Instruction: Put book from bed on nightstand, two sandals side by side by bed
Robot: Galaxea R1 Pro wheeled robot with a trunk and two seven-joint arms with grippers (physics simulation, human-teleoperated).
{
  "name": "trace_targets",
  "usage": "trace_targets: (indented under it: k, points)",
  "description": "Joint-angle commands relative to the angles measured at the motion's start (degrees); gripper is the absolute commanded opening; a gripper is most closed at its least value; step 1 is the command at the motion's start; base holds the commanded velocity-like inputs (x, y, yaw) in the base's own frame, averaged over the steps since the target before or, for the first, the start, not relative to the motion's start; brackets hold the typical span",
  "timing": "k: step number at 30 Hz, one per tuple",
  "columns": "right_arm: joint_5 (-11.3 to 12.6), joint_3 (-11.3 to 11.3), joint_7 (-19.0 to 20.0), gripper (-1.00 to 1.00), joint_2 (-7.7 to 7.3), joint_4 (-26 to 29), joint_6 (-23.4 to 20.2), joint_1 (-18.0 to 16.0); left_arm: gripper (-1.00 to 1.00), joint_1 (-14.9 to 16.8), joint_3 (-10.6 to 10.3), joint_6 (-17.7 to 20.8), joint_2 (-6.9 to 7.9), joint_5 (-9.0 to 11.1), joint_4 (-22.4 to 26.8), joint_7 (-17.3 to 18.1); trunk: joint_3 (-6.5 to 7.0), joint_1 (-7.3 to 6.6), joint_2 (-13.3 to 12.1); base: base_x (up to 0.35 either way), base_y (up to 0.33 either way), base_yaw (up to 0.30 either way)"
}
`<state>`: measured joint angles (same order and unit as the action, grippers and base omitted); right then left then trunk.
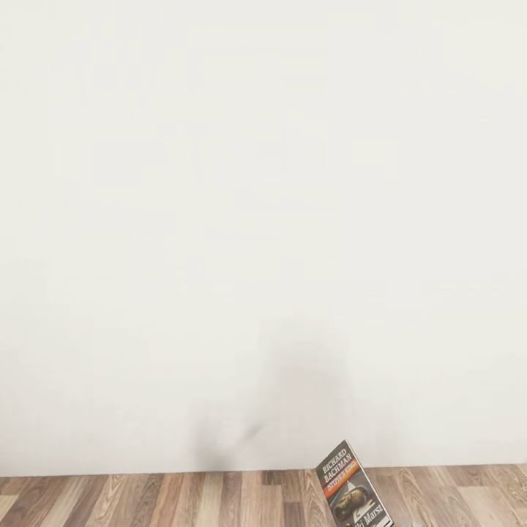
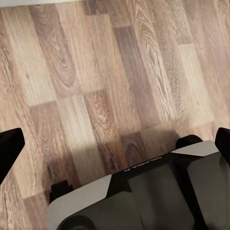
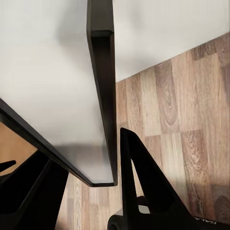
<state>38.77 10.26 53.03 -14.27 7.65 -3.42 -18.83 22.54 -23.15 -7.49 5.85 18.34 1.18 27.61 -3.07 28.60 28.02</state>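
The book (image 1: 351, 489) stands tilted in the air at the lower right of the head view, its dark cover with white "RICHARD BACHMAN" lettering and an orange band facing me, in front of a white wall. The right wrist view shows the book (image 3: 101, 86) edge-on, and my right gripper (image 3: 91, 178) is shut on its lower end, one dark finger (image 3: 139, 182) on each side. My left gripper (image 2: 115, 146) hangs open over bare wood floor, its black fingertips (image 2: 9, 149) far apart with nothing between them. The bed, nightstands and sandals are out of view.
A plain white wall (image 1: 263, 219) takes up most of the head view, meeting a strip of brown wood-plank floor (image 1: 146, 501) at the bottom. In the left wrist view, the robot's grey and black base (image 2: 143, 196) sits on the floor (image 2: 96, 72) below the gripper.
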Motion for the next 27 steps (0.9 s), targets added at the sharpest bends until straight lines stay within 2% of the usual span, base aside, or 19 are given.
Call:
trace_targets:
  k: [1, 15, 27]
  points:
    - [0.61, 0.38, 0.14, -1.0, -0.01, 0.0, -0.36, -0.06, 1.0, 0.05, -0.49, -0.25, -0.02, 0.45, -0.04, 0.16, -0.12, 0.03, 0.11, 0.023, 0.0, -0.24]
    - [0.61, 0.38, 0.11, -1.0, 0.02, 0.0, -0.34, -0.06, 1.0, 0.04, -0.45, -0.25, 0.01, 0.47, -0.04, 0.16, -0.12, 0.03, 0.11, 0.008, 0.0, -0.291]
    - [0.61, 0.38, 0.11, -1.0, 0.01, 0.0, -0.36, -0.07, 1.0, 0.05, -0.47, -0.25, -0.01, 0.47, -0.04, 0.16, -0.12, 0.03, 0.11, 0.292, 0.0, -0.291]
